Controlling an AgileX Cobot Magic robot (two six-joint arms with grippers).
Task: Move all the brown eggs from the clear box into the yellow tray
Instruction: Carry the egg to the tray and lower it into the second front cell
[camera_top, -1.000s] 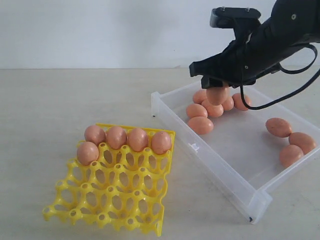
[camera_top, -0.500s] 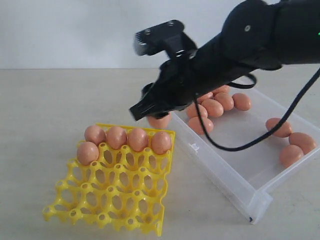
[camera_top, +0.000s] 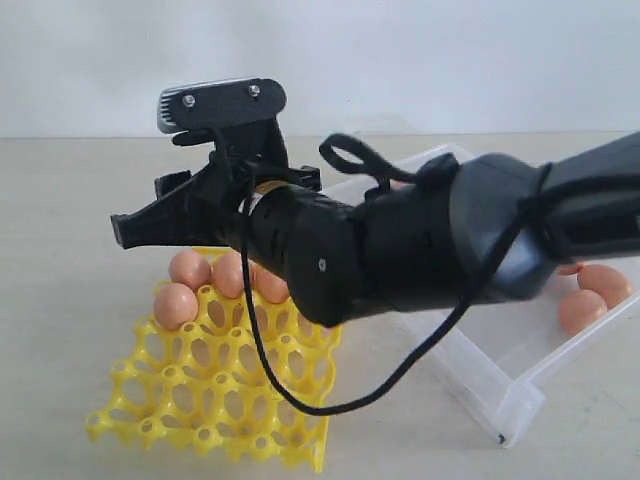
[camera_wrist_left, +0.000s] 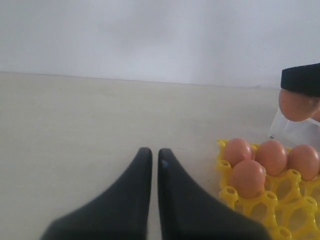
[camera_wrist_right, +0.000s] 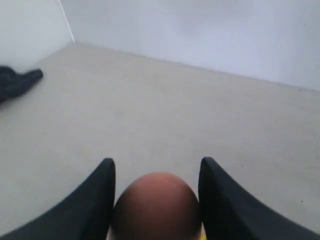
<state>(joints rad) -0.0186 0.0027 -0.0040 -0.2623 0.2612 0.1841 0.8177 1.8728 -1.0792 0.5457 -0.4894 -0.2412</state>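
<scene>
Above the far side of the yellow tray (camera_top: 215, 400), the right gripper (camera_wrist_right: 156, 167) hangs in the air with its arm reaching across from the clear box (camera_top: 470, 365). The right wrist view shows it clamped on one brown egg (camera_wrist_right: 156, 205), a black finger pressing each side of the shell. The left wrist view shows the same egg under a black finger, clear of the tray and higher than the eggs seated there. In the exterior view the carried egg is hidden by the gripper body.

Tray contents, exterior view: a row of eggs (camera_top: 188, 268) sits along the far edge. Three are visible before the arm covers the rest. One more egg (camera_top: 175, 305) sits at the left end of the second row, touching the row behind it. The nearer cups visible below the arm hold nothing.

Box: only part of its far rim and its near end show past the arm, with two eggs (camera_top: 603, 283) lying together at that end and a sliver of a third beside them. The rest of the box floor is hidden.

The left gripper (camera_wrist_left: 151, 157) is well above the bare table (camera_top: 60, 200), beside the tray, its fingers pressed nearly together with nothing between them.

A black cable (camera_top: 300, 405) droops from the right arm across the tray.
</scene>
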